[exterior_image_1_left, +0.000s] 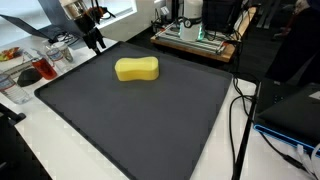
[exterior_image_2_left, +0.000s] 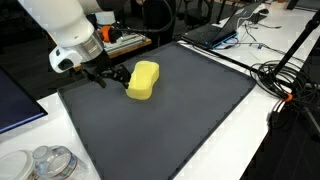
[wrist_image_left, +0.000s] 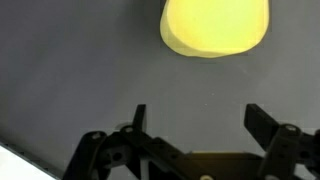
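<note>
A yellow sponge (exterior_image_1_left: 138, 69) lies on the dark grey mat (exterior_image_1_left: 150, 115) towards the mat's far end. It also shows in an exterior view (exterior_image_2_left: 143, 80) and at the top of the wrist view (wrist_image_left: 214, 26). My gripper (exterior_image_2_left: 107, 77) hangs well above the mat beside the sponge, a short way off and not touching it. In an exterior view it is at the mat's far corner (exterior_image_1_left: 95, 42). In the wrist view the two fingers (wrist_image_left: 198, 118) are spread wide with only bare mat between them. The gripper is open and empty.
A clear container with red items (exterior_image_1_left: 38, 68) stands by the mat's corner. A green-lit board (exterior_image_1_left: 195, 35) sits behind the mat. Black cables (exterior_image_1_left: 240, 120) run along the white table. A laptop (exterior_image_2_left: 215, 30) and glass jars (exterior_image_2_left: 50, 160) stand off the mat.
</note>
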